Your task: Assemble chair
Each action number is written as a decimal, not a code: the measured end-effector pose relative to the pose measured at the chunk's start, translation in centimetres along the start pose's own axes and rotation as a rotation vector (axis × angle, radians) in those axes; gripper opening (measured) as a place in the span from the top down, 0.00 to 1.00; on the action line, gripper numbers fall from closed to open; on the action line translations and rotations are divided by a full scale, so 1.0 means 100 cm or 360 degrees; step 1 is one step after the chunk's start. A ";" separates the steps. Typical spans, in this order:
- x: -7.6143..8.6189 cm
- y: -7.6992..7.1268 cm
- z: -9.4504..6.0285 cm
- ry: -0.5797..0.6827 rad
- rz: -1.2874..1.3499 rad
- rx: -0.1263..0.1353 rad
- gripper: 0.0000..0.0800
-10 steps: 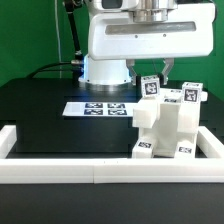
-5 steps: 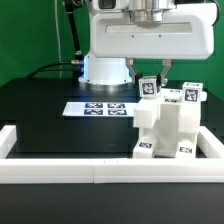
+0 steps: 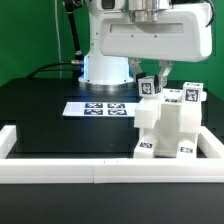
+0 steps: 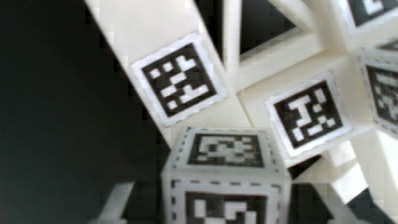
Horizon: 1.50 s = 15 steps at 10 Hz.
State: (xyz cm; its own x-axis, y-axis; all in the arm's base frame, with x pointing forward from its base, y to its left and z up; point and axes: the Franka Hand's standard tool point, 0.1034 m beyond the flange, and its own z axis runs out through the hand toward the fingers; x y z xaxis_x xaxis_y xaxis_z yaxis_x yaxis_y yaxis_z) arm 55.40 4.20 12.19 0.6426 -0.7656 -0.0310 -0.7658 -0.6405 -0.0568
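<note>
White plastic chair (image 3: 168, 128): blocky, partly assembled, standing on the black table (image 3: 45, 115) at the exterior view's right, close against the border rail (image 3: 100, 168) in front of it.
Chair tags: black-and-white square tags show on its lower front faces and on the tops of its upper pieces.
Small post (image 3: 151, 88): a tagged white block at the top of the chair, on the side toward the exterior view's left; it sits directly under the arm's end.
Second tagged block (image 3: 189, 96): at the chair's top toward the exterior view's right, apart from the post.
Gripper (image 3: 155, 74): lowered onto the small post, dark fingers (image 3: 166, 70) on either side of it and drawn in tight; the jaws are closed on the post.
Arm body (image 3: 150, 35): large white housing fills the upper part of the exterior view, hanging over the chair.
Wrist view: a tagged white cube (image 4: 228, 180) fills the near part of the picture, with slanted white chair bars (image 4: 169, 60) and further tags behind it; the fingertips themselves cannot be made out there.
Marker board (image 3: 100, 108): flat white sheet with black squares, lying on the table near the arm's base, just beside the chair toward the exterior view's left.
Border rail: low white rail running along the table's front and up both sides.
Backdrop: green wall (image 3: 30, 35) behind the table.
</note>
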 end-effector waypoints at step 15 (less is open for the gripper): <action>-0.007 -0.005 0.001 -0.0031 0.1056 0.0013 0.64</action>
State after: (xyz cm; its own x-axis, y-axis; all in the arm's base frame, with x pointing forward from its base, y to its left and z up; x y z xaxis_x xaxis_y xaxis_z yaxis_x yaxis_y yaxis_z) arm 55.33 5.05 12.10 0.0351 -0.9961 -0.0803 -0.9991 -0.0330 -0.0272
